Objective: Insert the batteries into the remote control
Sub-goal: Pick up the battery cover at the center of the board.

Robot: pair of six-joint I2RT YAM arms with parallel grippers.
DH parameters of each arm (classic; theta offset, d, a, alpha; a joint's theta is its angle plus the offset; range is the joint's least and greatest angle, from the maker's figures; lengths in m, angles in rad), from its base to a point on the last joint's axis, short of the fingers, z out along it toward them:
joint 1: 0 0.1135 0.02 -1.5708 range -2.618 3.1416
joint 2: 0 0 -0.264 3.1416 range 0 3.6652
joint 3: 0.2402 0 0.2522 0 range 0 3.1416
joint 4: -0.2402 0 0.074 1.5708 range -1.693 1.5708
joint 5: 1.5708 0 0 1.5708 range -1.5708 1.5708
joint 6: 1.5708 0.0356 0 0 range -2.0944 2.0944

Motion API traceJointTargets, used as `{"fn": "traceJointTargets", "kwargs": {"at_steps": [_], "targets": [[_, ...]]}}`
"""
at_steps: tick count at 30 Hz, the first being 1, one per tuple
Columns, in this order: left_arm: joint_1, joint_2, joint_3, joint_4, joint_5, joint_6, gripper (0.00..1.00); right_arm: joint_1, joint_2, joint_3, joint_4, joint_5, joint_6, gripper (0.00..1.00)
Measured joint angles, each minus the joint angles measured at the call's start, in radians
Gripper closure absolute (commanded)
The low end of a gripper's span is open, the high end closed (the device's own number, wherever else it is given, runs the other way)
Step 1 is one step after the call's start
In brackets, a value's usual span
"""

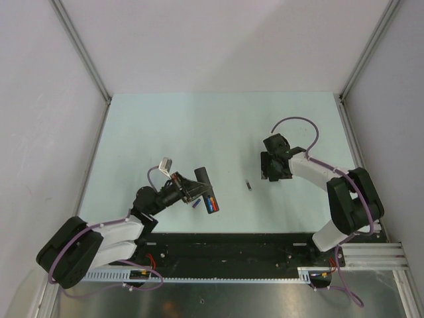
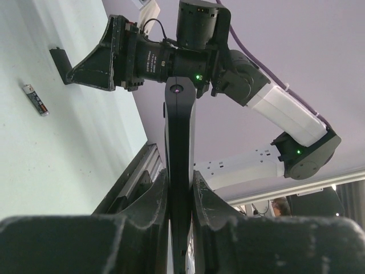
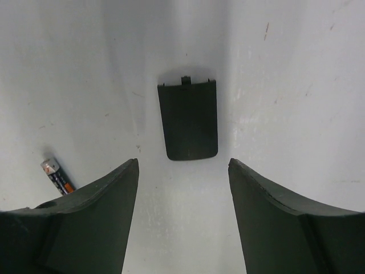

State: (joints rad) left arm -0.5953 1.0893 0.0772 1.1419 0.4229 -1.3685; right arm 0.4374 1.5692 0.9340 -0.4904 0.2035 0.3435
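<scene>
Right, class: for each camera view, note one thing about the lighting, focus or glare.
Top external: even, soft light, with only faint shadows. Left wrist: the left tool looms dark and blurred at the bottom, while the remote control it grips looks sharper further up. Right wrist: the right tool is dark and soft-edged, the black cover is crisp, and a pale sheen lies on the table.

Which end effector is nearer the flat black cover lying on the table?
Right. The right end effector hovers open just over the black cover. The left end effector, shut on the remote control, sits far off across the table.
</scene>
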Motion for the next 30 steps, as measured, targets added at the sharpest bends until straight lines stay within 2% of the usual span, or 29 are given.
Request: {"fn": "traceJointTargets", "kwargs": {"at_steps": [10,18,26,30], "targets": [[0.0,-0.019,-0.018,0.0,0.003,0.0,1.0,-0.026,0.084,0.017,0.029,0.007,-0.042,0.37],[0.0,-0.027,-0.018,0.0,0.003,-0.001,1.0,-0.034,0.091,0.018,0.055,-0.019,-0.051,0.45],[0.0,-0.037,-0.018,0.0,0.003,-0.002,1.0,-0.038,0.1,0.025,0.055,-0.052,-0.053,0.46],[0.0,-0.043,-0.018,0.0,0.003,-0.002,1.0,-0.043,0.108,0.033,0.054,-0.066,-0.053,0.5]]}}
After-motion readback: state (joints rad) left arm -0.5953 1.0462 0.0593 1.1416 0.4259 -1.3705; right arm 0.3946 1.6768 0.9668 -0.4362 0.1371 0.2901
